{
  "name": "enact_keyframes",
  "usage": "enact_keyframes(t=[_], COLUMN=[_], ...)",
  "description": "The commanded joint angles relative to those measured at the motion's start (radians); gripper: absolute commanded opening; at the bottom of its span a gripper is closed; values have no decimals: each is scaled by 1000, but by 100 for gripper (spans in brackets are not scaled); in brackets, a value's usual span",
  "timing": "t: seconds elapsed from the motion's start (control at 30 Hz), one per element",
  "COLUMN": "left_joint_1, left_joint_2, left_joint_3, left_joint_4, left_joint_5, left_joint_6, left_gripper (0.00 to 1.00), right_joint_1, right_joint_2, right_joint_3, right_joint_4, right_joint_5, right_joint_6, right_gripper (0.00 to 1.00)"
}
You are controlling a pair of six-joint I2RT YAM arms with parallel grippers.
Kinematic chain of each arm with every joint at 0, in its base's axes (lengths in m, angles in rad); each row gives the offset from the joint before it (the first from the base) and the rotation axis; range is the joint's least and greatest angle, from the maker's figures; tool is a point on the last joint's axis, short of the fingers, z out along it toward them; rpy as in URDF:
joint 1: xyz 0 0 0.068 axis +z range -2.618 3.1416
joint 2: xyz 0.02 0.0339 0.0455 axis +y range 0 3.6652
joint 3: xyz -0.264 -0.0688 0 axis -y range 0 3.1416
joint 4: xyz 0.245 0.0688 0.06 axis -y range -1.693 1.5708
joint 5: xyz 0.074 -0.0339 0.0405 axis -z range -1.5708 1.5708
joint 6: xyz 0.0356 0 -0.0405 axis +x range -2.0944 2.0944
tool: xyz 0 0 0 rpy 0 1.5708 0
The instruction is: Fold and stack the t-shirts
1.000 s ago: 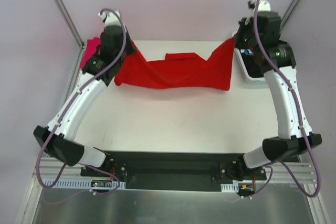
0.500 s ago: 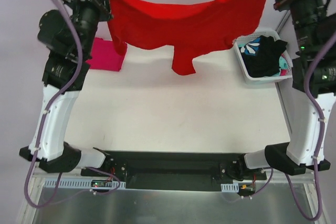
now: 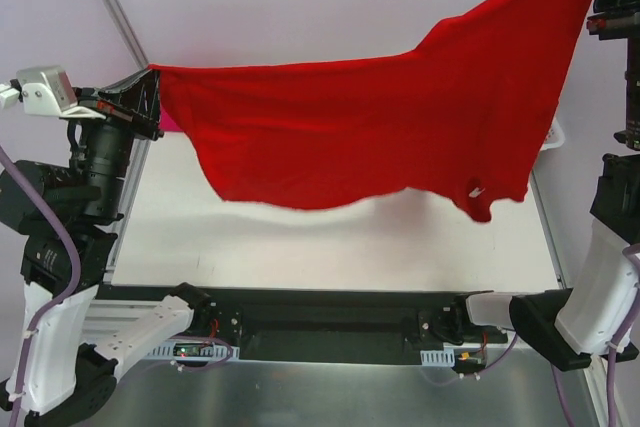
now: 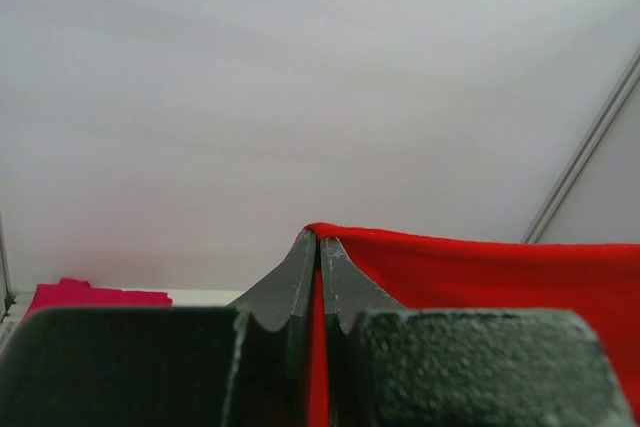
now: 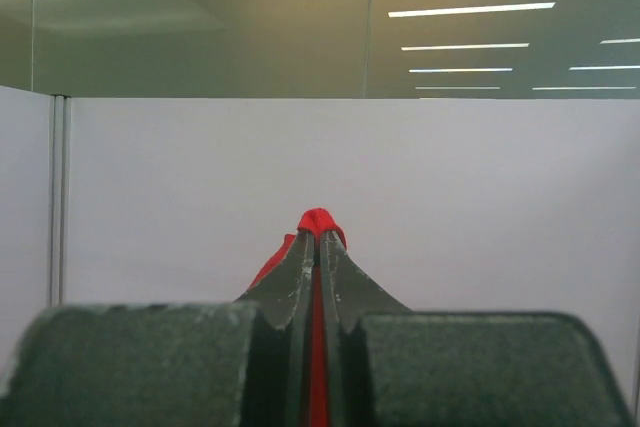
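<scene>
Left gripper (image 4: pixel 318 239) pressed together on one upper corner of the red t-shirt (image 3: pixel 380 127), with the cloth running away to the right of the fingers in the left wrist view. Right gripper (image 5: pixel 318 237) likewise clamped on the same garment, with a small red fold peeping above the closed fingertips and a thin red line showing down between them. Red t-shirt held clear in the air and spread wide between the two grips, its right end carried higher than its left, upper edge sloping, lower hem sagging in a loose curve above the far half of the bench (image 3: pixel 330 247). Small white mark (image 3: pixel 474 188) near the lower right corner of the cloth. Soft shadow of the hem on the bench top beneath. Pink t-shirt (image 4: pixel 95 295) lying flat at the far left corner of the bench, largely hidden in the top view. White rim of a basket (image 3: pixel 553 137) just visible at the right edge of the bench, behind the hanging red cloth; contents hidden
</scene>
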Motion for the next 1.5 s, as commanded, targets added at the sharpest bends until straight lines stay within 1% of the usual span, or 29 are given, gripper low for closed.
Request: enact_keyframes(t=[0.0, 0.2, 0.4, 0.47, 0.53, 0.57, 0.63, 0.7, 0.77, 0.9, 1.0, 1.07, 1.27, 1.37, 1.4, 1.47], left_joint_1=[-9, -9, -9, -9, -9, -9, -9, -9, -9, -9, -9, -9, -9, -11, -11, -9], left_joint_2=[3, 68, 171, 211, 248, 262, 314, 372, 397, 435, 434, 417, 305, 234, 198, 156], left_joint_3=[-13, 50, 139, 147, 139, 142, 179, 222, 266, 300, 299, 270, 153, 89, 70, 12], left_joint_4=[20, 11, 19, 43, 117, 143, 171, 194, 195, 214, 217, 220, 237, 232, 232, 232], left_joint_5=[-19, 0, 0, -8, -6, -8, -12, -15, -9, 8, 12, 17, 11, 11, 12, 32], left_joint_6=[-10, -6, 22, 31, 49, 62, 75, 89, 97, 98, 95, 86, 62, 40, 33, 14], left_gripper=[0, 0, 0, 0, 0, 0, 0, 0, 0, 0, 0, 0, 0, 0, 0, 0], right_joint_1=[1, 1, 1, 1, 1, 0, -3, -16, -16, -33, -36, -36, -34, -34, -34, -34], right_joint_2=[-5, 4, 64, 91, 114, 152, 208, 246, 259, 271, 259, 216, 115, 47, 23, -20], right_joint_3=[15, -4, 7, 3, 6, 18, 119, 147, 168, 199, 197, 141, 81, 26, -31, -79], right_joint_4=[61, 46, 50, 67, 118, 133, 164, 211, 231, 225, 238, 268, 271, 239, 242, 244], right_joint_5=[8, 10, 33, 37, 54, 57, 67, 64, 56, 24, 16, 13, 4, 2, -2, -5], right_joint_6=[-6, -18, -46, -50, -60, -69, -72, -55, -43, -14, 3, 11, 40, 57, 71, 81], right_gripper=[1, 1, 1, 1, 1, 1, 1, 1, 1, 1, 1, 1, 1, 1, 1, 1])
